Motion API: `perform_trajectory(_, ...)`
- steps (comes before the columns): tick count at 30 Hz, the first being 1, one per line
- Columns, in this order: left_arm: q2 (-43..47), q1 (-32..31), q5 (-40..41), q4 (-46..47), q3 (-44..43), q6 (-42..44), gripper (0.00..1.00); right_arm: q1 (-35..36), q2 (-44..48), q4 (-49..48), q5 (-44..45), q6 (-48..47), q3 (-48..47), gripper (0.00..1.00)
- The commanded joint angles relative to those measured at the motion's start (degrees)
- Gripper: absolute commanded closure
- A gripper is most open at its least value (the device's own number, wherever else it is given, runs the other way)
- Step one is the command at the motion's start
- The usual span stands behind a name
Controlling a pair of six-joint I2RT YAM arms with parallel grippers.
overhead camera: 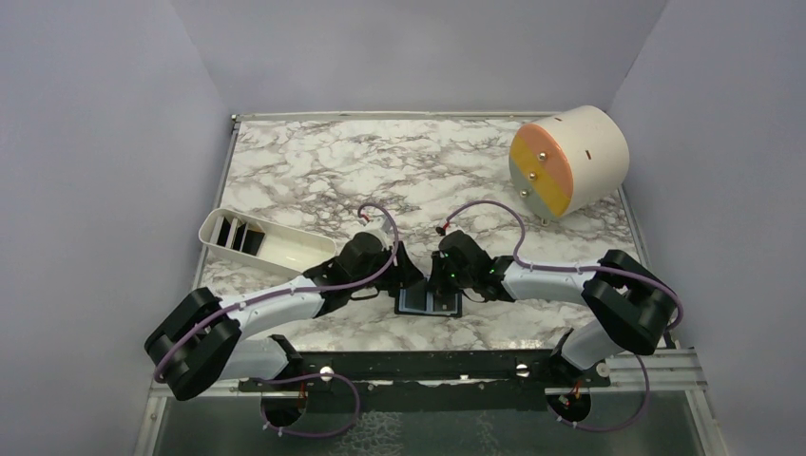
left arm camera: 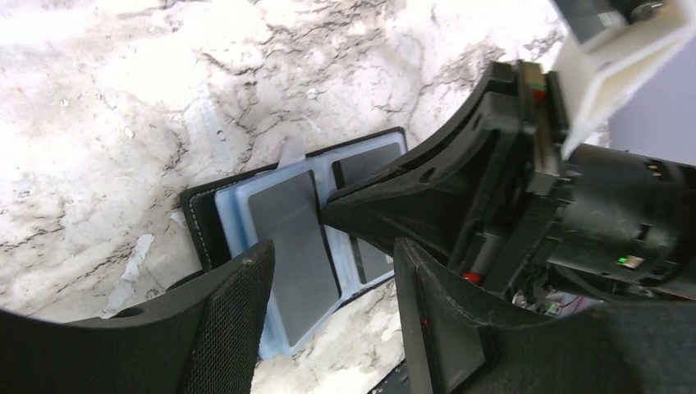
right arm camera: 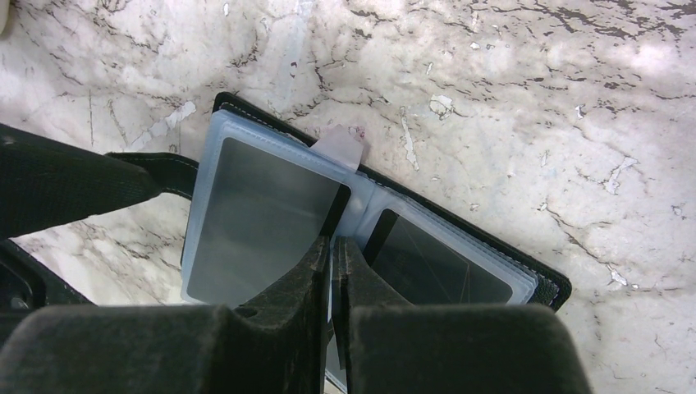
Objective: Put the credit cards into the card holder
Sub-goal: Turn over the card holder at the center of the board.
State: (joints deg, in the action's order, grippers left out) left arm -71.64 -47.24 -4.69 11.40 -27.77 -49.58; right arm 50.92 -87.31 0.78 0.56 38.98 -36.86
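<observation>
Two credit cards (right arm camera: 246,222) are sitting sleeved in the open card holder (overhead camera: 430,302), near centre on the desk (overhead camera: 380,171). Other cards (overhead camera: 239,235) are waiting in the tray (overhead camera: 290,252) at left. The right pincer (right arm camera: 332,246) is pressing closed at the fold, and the left pincer (left arm camera: 332,246) is hovering wide and empty.

Card holder (right arm camera: 369,199) partly behind right jaws

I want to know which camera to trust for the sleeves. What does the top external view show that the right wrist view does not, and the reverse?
Only the top view: the white tray holding dark credit cards, and a cream drum at the far right. Only the right wrist view: two sleeved cards in the clear pockets, and the right gripper shut at the fold; whether it pinches a pocket I cannot tell. Both: the open card holder on the marble table.
</observation>
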Motion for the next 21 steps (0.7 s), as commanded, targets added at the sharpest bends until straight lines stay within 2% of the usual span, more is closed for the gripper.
perform_trajectory(1,2.77,0.14,1.62,1.33,-0.25,0.09,0.42,0.06,-2.41,1.6,0.51,0.2,2.25,0.93)
perform_trajectory(21,-5.19,0.18,-0.44,6.16,1.93,-0.81,0.41,0.04,-2.17,1.6,0.58,0.31,2.47,0.94)
